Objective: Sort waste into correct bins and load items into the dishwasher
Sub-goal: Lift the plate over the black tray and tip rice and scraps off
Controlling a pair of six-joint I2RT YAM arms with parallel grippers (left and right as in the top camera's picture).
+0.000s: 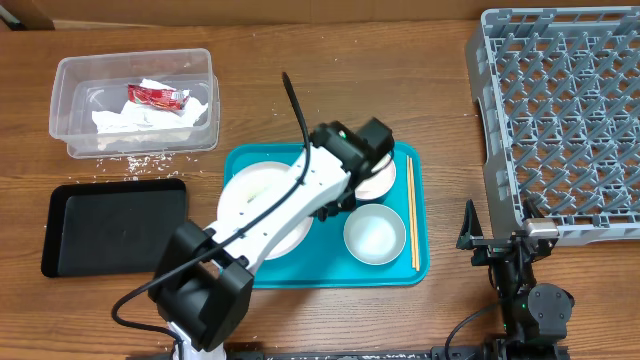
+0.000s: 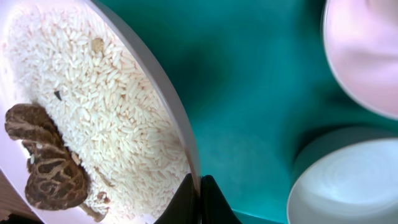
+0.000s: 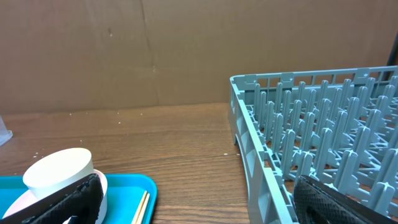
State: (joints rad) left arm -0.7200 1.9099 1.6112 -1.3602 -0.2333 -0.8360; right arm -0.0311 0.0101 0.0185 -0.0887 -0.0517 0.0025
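Left jaws: pressed almost together, pinching the rim of the white plate, which is lifted above the left of the teal tray and holds rice and a brown scrap. Right jaws: spread wide, empty, beside the dish rack.

Done: napkins and the red wrapper lie in the clear tub.

Left to do: the black tray and the rack hold nothing. A bowl, a saucer, a cup and chopsticks lie on the teal tray. Stray grains dot the tabletop.
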